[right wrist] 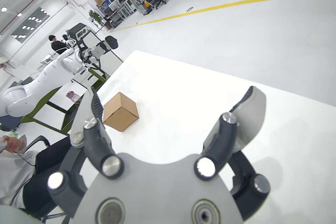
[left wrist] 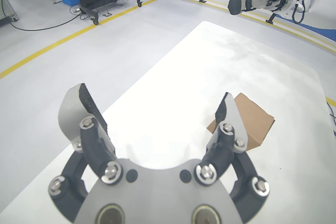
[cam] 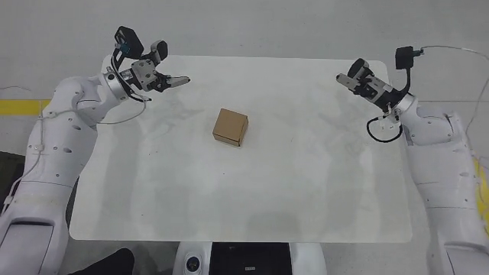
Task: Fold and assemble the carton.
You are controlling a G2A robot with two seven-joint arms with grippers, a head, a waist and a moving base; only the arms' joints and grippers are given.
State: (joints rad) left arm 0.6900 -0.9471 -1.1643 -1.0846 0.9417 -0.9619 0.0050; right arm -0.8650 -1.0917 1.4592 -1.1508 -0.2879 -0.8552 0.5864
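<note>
There's the carton, sitting alone near the middle of the white desk, a touch toward the left arm's side and turned at an angle to the desk's edges. Out wide, the left tool hangs over the far left corner with its jaws spread and nothing between them. The right tool hovers by the far right corner, likewise released and empty. Both are well apart from the box, nobody touching it. Now the danger, as I read it: this looks a light thing on a smooth, slick top, so a push from one side alone could send it skating or spinning away rather than folding anything. It would want bracing from the other arm. Squeeze too hard and those thin walls may buckle or crease. Come in at a corner instead of a flat face, given how it sits skewed, and the pads could slip off. Any flap only tucked, not locked, might spring back open. As for looks: plain brown cardboard, a small cube, edges crisp, the faces that show are flat and closed, no loose flaps standing up from where we can see. It appears squared up already, though the underside and the far faces are hidden, so I can't say whether every flap is home.
</note>
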